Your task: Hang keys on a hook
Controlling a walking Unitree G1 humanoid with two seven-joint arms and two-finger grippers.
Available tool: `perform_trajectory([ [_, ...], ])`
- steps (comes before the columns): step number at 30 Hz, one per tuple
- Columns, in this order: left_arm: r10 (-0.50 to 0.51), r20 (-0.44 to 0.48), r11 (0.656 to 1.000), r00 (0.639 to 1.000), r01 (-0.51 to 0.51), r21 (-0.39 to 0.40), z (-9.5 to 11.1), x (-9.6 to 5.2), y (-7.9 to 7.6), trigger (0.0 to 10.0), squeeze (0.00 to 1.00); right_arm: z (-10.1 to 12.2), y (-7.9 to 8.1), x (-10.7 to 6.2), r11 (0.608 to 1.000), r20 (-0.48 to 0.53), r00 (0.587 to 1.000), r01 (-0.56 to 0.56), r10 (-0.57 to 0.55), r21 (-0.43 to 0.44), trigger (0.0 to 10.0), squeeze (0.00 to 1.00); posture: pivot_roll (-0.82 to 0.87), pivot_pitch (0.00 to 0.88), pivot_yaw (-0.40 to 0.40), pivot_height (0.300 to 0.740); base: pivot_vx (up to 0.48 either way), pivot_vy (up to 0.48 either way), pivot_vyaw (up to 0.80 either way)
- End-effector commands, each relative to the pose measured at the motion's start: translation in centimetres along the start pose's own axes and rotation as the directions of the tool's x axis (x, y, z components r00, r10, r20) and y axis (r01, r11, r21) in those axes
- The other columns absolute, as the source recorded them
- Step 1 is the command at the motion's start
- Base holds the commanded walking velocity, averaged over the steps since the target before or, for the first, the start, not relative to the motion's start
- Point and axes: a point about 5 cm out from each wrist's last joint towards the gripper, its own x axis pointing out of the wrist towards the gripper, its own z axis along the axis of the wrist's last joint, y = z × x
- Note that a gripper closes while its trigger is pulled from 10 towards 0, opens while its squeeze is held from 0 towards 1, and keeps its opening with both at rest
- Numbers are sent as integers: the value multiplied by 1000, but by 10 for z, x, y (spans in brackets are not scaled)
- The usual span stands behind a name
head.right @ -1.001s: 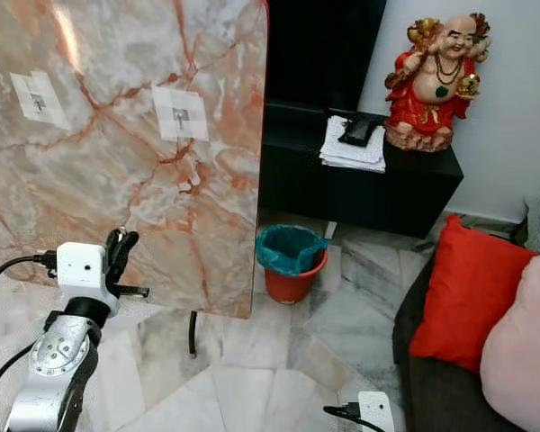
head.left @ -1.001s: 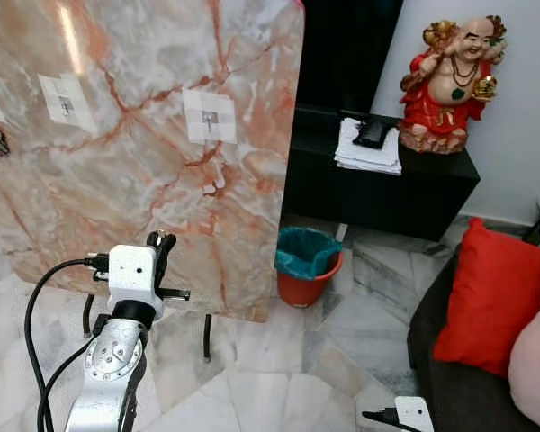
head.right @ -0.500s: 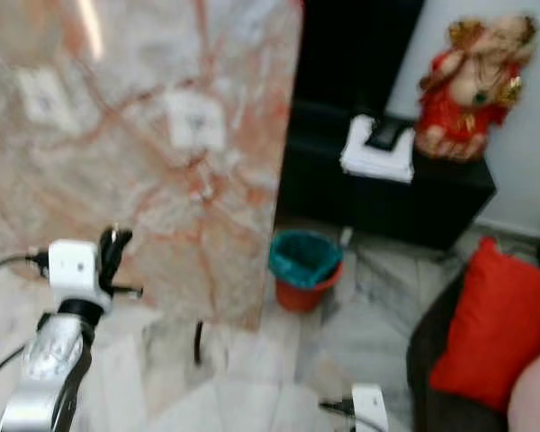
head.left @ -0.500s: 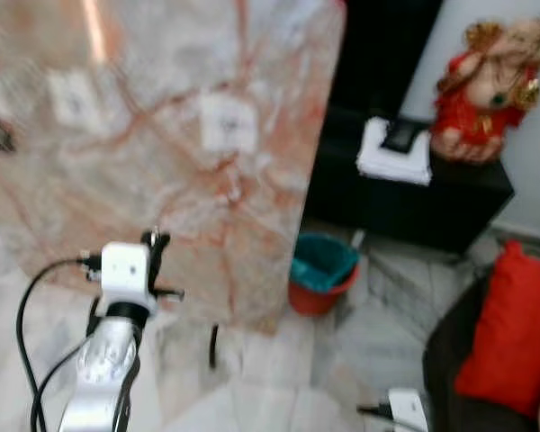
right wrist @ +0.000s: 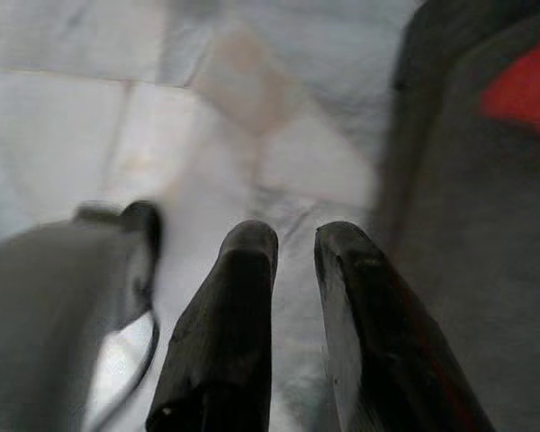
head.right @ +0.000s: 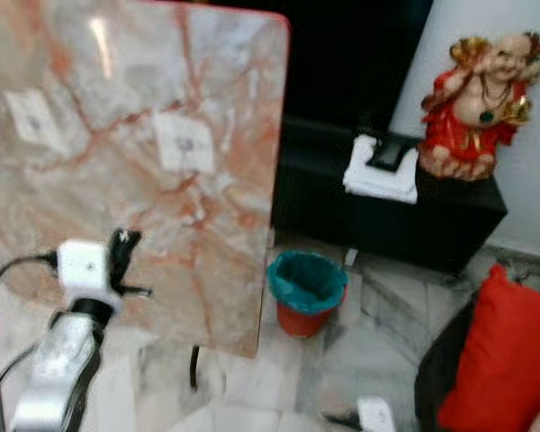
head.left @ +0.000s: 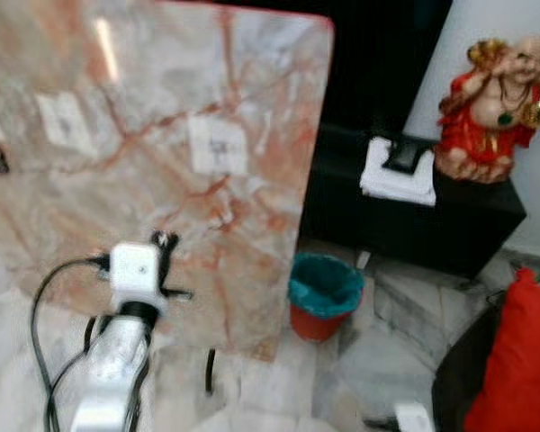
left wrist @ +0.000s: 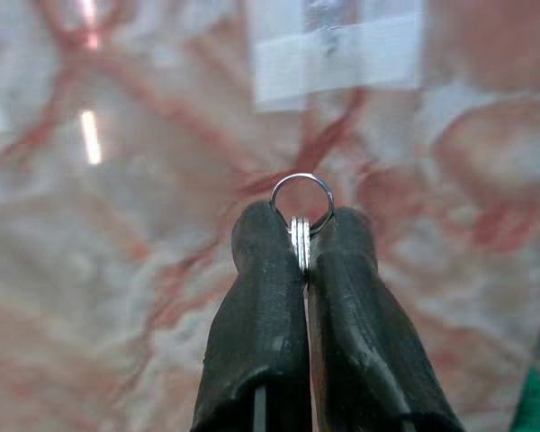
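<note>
Black fingers of the left gripper [left wrist: 301, 261] are pinched tight on a silver key ring [left wrist: 301, 209] — its loop stands up between the tips, close before a pink-veined marble board [head.left: 162, 117]. The right gripper [right wrist: 292, 243] hangs low over pale floor tiles [right wrist: 81, 90], fingers a little apart, holding nothing. On the board, a taped hook patch [head.left: 218, 145] sits towards its right edge. Beyond the board's lower right corner stands an orange bin [head.left: 322, 295]; farther back — a red statue [head.left: 497, 108] on a black cabinet [head.left: 414, 225].
</note>
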Motion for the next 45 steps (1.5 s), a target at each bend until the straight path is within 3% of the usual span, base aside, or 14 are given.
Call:
perform_trajectory([
  [1, 14, 13, 1000, 1000, -14, 17, 4, 1, 7, 10000, 0, 17, 10, 1, 1000, 50, 998, -23, 23, -3, 10000, 0, 50, 0, -109, 740, 307, 0, 0],
  [18, -5, 26, 1000, 1000, 4, 20, 7, 1, 3, 10000, 0, 19, 10, 1, 1000, 50, 998, -23, 24, -17, 10000, 0, 46, 4, -113, 740, 303, 0, 0],
  [29, -68, 49, 997, 997, 66, 32, 12, -3, -4, 10000, 0, 20, 10, 1, 998, 52, 998, -23, 26, -50, 10000, 0, 47, 10, -114, 740, 0, 0, 0],
  [39, -197, 45, 975, 979, 191, 112, 17, -7, -21, 10000, 0, 20, 10, 1, 997, 53, 998, -26, 30, -71, 10000, 0, 48, 9, -114, 740, 0, 0, 0],
  [45, -167, 93, 977, 981, 153, 148, 29, -3, -19, 10000, 0, 20, 10, 1, 997, 53, 998, -28, 32, -76, 10000, 0, 47, 6, -113, 740, 0, 0, 0],
])
